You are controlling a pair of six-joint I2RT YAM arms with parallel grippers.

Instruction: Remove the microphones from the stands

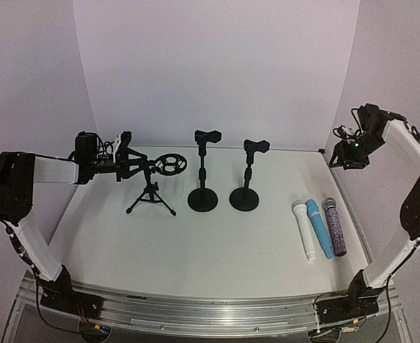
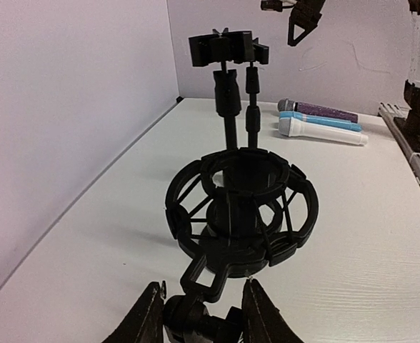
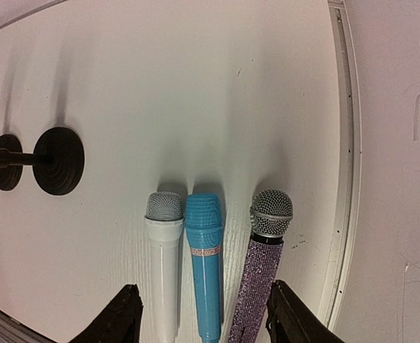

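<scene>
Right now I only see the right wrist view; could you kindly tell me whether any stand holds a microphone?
Observer: No, the clips on both round-base stands are empty.
Operator: Is there a third stand?
Observer: Yes, a tripod stand at the left, its shock mount empty.
Operator: Where is the left hand?
Observer: The left hand straddles the joint under that mount; grip unclear.
</scene>
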